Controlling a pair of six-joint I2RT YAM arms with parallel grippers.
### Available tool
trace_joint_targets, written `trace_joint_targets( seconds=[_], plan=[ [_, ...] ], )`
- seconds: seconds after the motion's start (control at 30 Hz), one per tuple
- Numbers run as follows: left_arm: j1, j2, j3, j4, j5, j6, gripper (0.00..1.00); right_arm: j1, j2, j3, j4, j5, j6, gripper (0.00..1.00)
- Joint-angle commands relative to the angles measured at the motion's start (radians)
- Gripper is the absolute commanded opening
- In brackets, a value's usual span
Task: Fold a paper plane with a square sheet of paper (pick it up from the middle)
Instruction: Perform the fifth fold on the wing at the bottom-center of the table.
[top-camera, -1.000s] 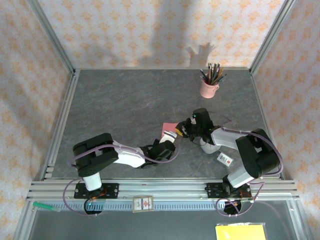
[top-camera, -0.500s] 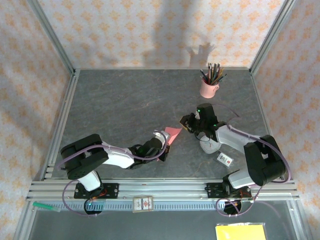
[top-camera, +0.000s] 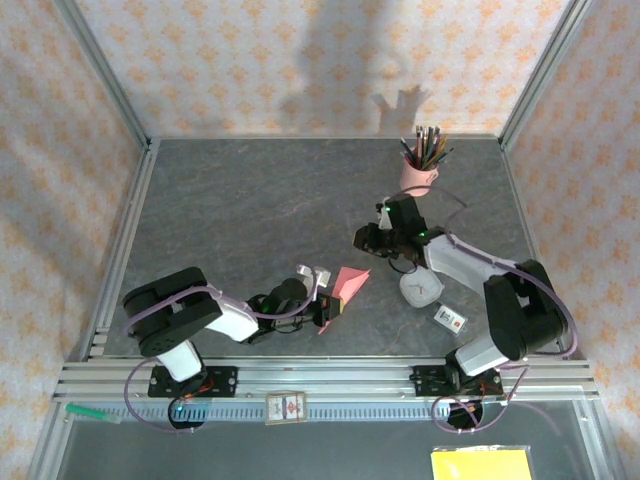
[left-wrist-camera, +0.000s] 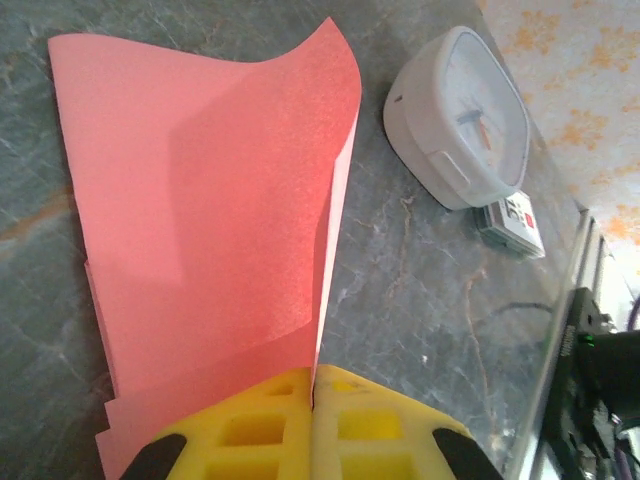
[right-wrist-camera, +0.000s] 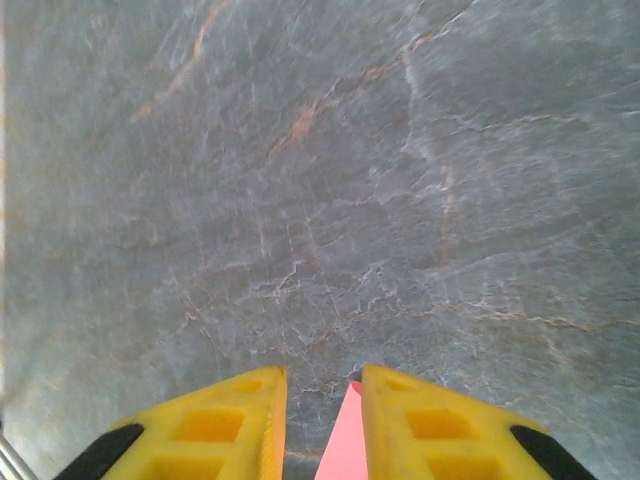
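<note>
Pink paper (left-wrist-camera: 200, 200) clenched at its edge in left gripper (left-wrist-camera: 313, 375) (right gripper (right-wrist-camera: 322, 374) parted, off the paper); could slip or crumple if swung.

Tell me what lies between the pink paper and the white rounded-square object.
Only bare table separates the paper and the white object, per the left wrist view.

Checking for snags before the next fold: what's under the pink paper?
The pink paper is pinched in the left fingers. Grey table shows around it, and the white rounded object sits apart beside it. The patch directly under the sheet is covered.
</note>
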Motion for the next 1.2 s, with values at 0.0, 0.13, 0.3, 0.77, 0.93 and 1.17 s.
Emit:
trace_joint_targets(
  seconds=[0.0,0.13,0.3,0.77,0.93,1.17],
  plan=[
    [0.007,0.028,-0.018,0.110,0.062,-0.065,0.00,0.032,0.081,0.056,-0.112,-0.023,-0.114,0.22],
    [0.009,0.042,-0.029,0.111,0.057,-0.071,0.00,0.046,0.176,0.114,-0.193,-0.011,-0.169,0.17],
    [0.008,0.042,-0.052,0.105,0.037,-0.070,0.00,0.056,0.233,0.152,-0.270,0.025,-0.216,0.14],
    [0.012,0.053,-0.065,0.116,0.029,-0.076,0.00,0.077,0.279,0.137,-0.262,0.057,-0.210,0.10],
    [0.028,0.022,-0.070,0.092,0.028,-0.067,0.00,0.077,0.287,0.137,-0.276,0.096,-0.220,0.09],
    [0.050,0.014,-0.066,0.078,0.049,-0.056,0.00,0.077,0.310,0.138,-0.291,0.137,-0.230,0.08]
  ],
)
